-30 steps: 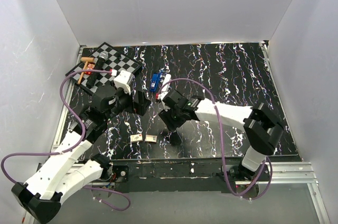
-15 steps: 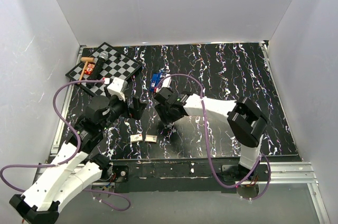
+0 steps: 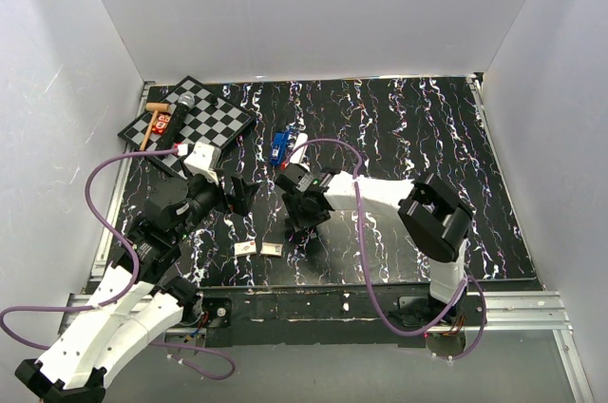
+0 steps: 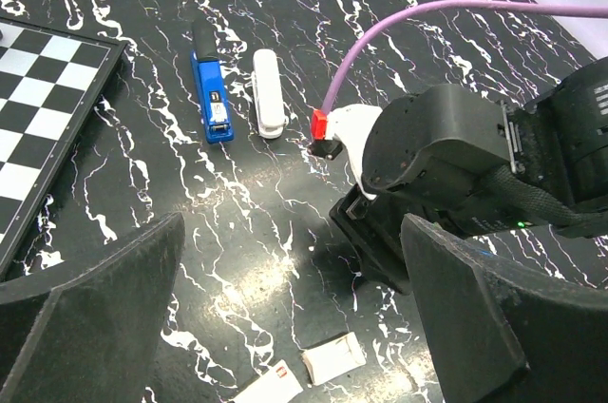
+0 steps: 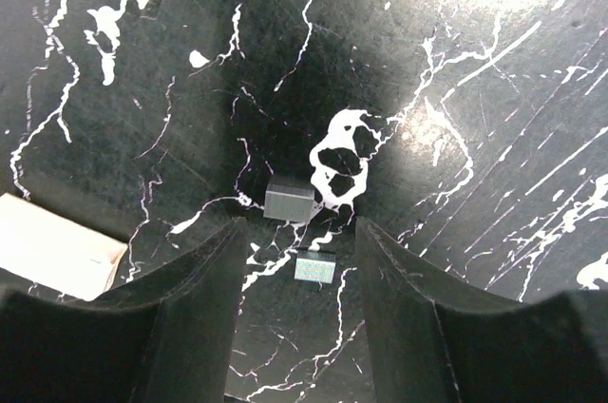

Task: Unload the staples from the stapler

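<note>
**Right gripper poised over the loose staples; left gripper standing off, wide open**

At far left a chessboard (image 3: 204, 118) is lying on the black, white-veined table (image 3: 427, 127). It is carrying a small red object (image 3: 161, 121) whose print is too small to read. Just right of the board the left gripper (image 4: 293, 251) is hanging with its jaws spread to their widest and nothing between them.

Near the front edge two tan-and-white boxes (image 4: 332, 358) are lying side by side. One is showing a red mark that is too blurred to read. Farther back the blue stapler (image 4: 211, 89) is lying flat with a white bar (image 4: 269, 92) just beside it, parallel and not touching. Any lettering on either is too small to make out.

The right gripper (image 5: 300, 241) is pointing down at the table just right of the boxes, with its jaws partly open and gripping nothing. The staples (image 5: 290, 201) are lying loose on the table in the gap ahead of its fingers. They are showing as a short grey block and, nearer the camera, a shorter, paler, silvery piece, both far slimmer than the fingers.

Compared with one second earlier, the left arm is drawing back and to the left, leaving its gripper farther from the right one. The right arm is folding its elbow inward, while its gripper is staying over nearly the same spot. The stapler, bar and boxes are lying where they were.
</note>
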Robot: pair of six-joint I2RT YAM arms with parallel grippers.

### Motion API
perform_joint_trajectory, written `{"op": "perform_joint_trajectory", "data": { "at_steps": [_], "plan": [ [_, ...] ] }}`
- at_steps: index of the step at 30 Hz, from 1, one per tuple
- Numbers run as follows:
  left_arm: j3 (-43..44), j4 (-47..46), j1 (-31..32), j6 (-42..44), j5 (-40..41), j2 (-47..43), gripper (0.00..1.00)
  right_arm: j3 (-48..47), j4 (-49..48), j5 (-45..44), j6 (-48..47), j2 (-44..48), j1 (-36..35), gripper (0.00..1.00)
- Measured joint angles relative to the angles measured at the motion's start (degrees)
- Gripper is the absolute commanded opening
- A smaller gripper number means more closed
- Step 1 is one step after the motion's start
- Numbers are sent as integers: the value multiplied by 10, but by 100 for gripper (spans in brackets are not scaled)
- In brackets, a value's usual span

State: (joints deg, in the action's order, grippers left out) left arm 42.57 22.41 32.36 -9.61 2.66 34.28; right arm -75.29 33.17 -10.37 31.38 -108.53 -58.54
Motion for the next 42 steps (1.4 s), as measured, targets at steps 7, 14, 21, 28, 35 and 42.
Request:
{"op": "perform_joint_trajectory", "data": {
  "at_steps": [7, 14, 21, 28, 35, 42],
  "plan": [
    [-1, 0, 0, 0, 2, -5, 98, -15, 9, 0, 4, -21, 0, 51],
    [-2, -1, 0, 0, 2, -5, 98, -26, 16, 0, 6, -28, -2, 42],
    [-2, -1, 0, 0, 2, -5, 98, -41, 19, -1, 6, -41, -7, 34],
    [-6, -1, 0, 0, 4, -6, 98, -46, 23, -2, 6, -44, -8, 26],
    [-7, -1, 0, 0, 4, -7, 98, -46, 24, -6, 5, -44, -9, 20],
    [-9, -1, 0, 1, 12, -12, 98, -44, 33, -13, -6, -15, -26, 18]
  ]
}}
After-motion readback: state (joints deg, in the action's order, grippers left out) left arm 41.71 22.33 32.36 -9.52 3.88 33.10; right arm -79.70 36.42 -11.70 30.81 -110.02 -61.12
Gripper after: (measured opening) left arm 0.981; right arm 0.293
